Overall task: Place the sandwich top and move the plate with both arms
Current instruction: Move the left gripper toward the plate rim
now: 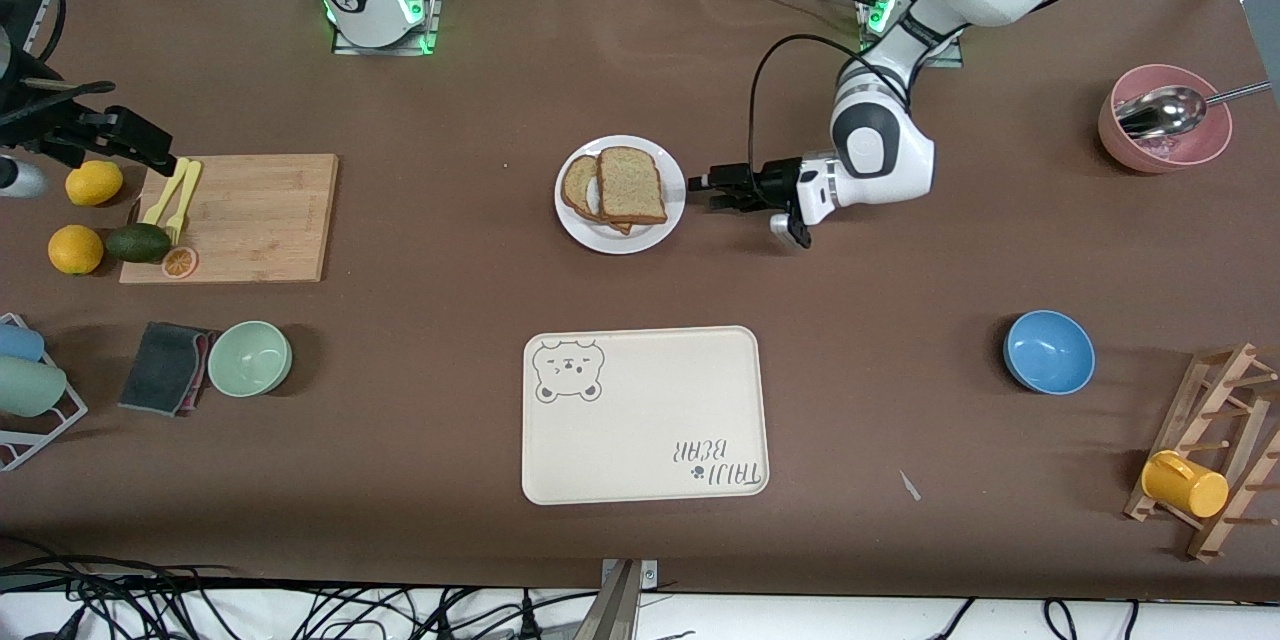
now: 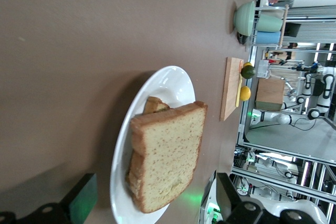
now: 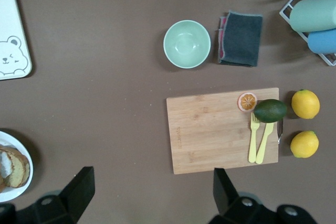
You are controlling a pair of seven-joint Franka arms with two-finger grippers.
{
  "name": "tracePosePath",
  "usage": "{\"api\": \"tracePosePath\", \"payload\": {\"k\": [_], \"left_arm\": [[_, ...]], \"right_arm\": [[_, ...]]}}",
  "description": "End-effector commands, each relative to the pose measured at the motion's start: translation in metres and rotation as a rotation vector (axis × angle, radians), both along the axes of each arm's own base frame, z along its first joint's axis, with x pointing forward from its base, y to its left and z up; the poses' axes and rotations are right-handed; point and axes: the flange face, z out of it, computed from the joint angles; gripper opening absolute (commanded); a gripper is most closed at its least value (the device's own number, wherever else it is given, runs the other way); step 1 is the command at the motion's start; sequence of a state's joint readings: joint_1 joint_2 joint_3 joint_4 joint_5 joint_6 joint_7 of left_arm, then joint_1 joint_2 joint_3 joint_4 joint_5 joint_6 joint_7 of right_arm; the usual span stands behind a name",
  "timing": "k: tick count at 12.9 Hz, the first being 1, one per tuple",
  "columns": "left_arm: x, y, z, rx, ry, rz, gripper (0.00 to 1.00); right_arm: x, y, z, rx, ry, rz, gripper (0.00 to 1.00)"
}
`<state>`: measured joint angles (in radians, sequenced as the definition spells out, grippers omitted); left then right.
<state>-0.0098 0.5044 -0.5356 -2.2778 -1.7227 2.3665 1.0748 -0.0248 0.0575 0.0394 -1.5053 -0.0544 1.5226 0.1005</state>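
- The sandwich top [image 1: 631,184], a plain speckled slice with a brown crust, lies flat on the plate [image 1: 655,233] at the middle of the brown table [image 1: 450,100], overlapping a second slice beneath it that sticks out toward the right arm's end.
- The left pincer [image 1: 703,192] hangs low at the plate's 3 o'clock in the front view, just beside the rim and apart from it, fingers spread and empty, pointing at the plate.
- In the left wrist view the bread [image 2: 165,161] fills the plate [image 2: 168,85], with the pincer's two black fingers [image 2: 79,200] wide apart on either side.
- The right pincer [image 1: 165,160] hovers at the right arm's end of the table, over the edge of the wooden cutting board [image 1: 260,210] near a yellow fork and knife; its fingers [image 3: 79,190] stand open, holding nothing.
- The cream bear tray [image 1: 645,415] lies at the plate's 6 o'clock in the front view, well apart and nearer the front camera.
- A blue bowl [image 1: 1048,351] sits toward the left arm's end, a pale green bowl [image 1: 250,357] toward the right arm's end.
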Motion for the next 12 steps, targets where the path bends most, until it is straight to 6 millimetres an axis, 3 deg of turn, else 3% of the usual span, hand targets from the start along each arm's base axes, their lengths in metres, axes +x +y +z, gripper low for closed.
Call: {"api": "tracePosePath", "payload": {"k": [1,4,6,8,12], "left_arm": [[-0.017,-0.008,-0.023,-0.001,-0.061,0.025,0.98],[-0.026,-0.014,-0.033,-0.005,-0.062,0.029,0.97],[-0.033,-0.022,-0.035,0.007,-0.061,0.033,0.87],[-0.042,-0.030,-0.040,0.016,-0.079,0.045,0.81],[-0.048,-0.032,-0.049,0.016,-0.093,0.041,0.61]], "right_arm": [[-0.006,-0.016,0.020,0.031,-0.026,-0.021,1.00],[-0.010,-0.021,0.023,0.036,-0.015,-0.029,1.00],[-0.010,-0.027,0.021,0.039,-0.003,-0.034,1.00],[-0.011,-0.021,0.022,0.041,-0.003,-0.026,1.00],[-0.013,-0.026,0.021,0.041,0.014,-0.036,1.00]]}}
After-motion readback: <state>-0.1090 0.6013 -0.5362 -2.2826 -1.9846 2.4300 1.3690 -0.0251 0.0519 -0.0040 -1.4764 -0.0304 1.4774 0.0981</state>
